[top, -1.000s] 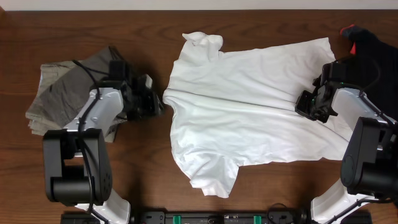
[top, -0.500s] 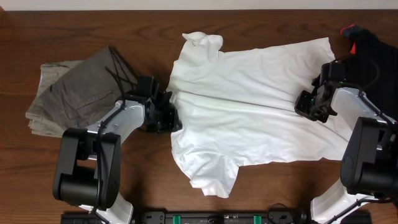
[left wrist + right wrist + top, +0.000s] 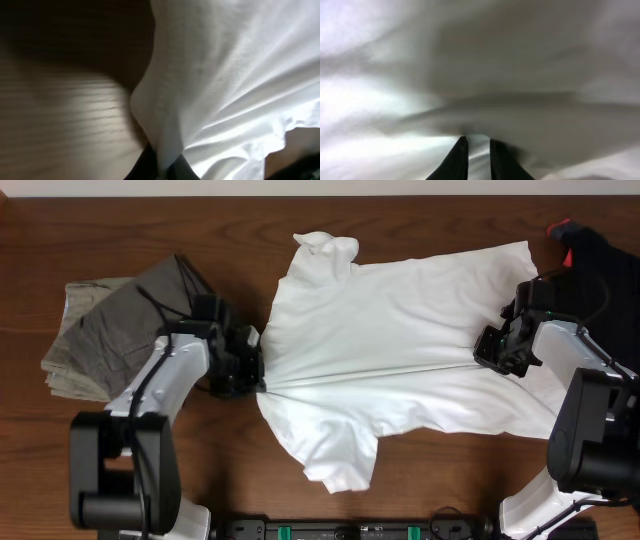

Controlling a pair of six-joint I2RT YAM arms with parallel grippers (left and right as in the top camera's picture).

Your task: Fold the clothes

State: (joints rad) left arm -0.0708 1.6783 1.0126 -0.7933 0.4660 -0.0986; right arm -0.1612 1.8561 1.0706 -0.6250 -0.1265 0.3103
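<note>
A large white T-shirt (image 3: 400, 350) lies spread on the dark wooden table (image 3: 200, 220), collar to the left, stretched taut between both grippers. My left gripper (image 3: 258, 376) is shut on the shirt's left edge; the left wrist view shows white cloth (image 3: 210, 75) pinched between the dark fingers (image 3: 162, 167). My right gripper (image 3: 486, 350) rests part open on the shirt near its right side; the right wrist view shows cloth (image 3: 480, 65) between the fingers (image 3: 478, 150). Grey-khaki trousers (image 3: 110, 330) lie folded at the left. A black garment (image 3: 600, 270) lies at the right edge.
The trousers lie close beside the left arm. The black garment has a red spot (image 3: 563, 230) at its top and lies right behind the right arm. Bare table shows at the back and front left.
My left gripper reached right to the shirt's edge, closed on it, and pulled it left, stretching the shirt taut. The right gripper has held still.
</note>
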